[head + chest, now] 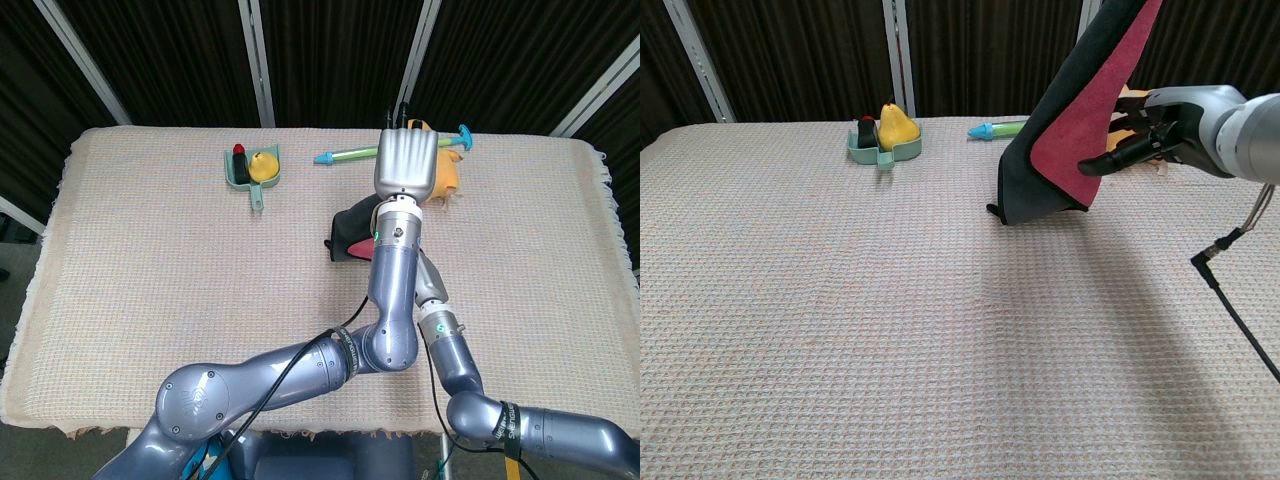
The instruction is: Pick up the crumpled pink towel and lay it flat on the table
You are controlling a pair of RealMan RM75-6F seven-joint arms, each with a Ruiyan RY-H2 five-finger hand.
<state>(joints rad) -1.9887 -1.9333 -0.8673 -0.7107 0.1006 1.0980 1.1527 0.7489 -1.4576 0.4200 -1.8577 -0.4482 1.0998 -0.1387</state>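
The towel (1080, 130), pink on one face and dark grey on the other, hangs from above the chest view's top edge. Its lower end (1040, 205) rests on the table. In the head view my left hand (405, 165) is raised high and grips the towel's top from above, and only the towel's bunched foot (352, 235) shows beside its forearm. My right hand (1140, 135) reaches in from the right with its fingers apart, and the dark fingertips (1102, 163) touch the towel's pink face near its right edge. The left forearm hides this hand in the head view.
A green tray (883, 150) with a yellow pear toy and a red item stands at the back left. A blue-green toy pen (995, 128) lies at the back, and a yellow plush duck (447, 172) sits behind the hands. A black cable (1230, 290) hangs at the right.
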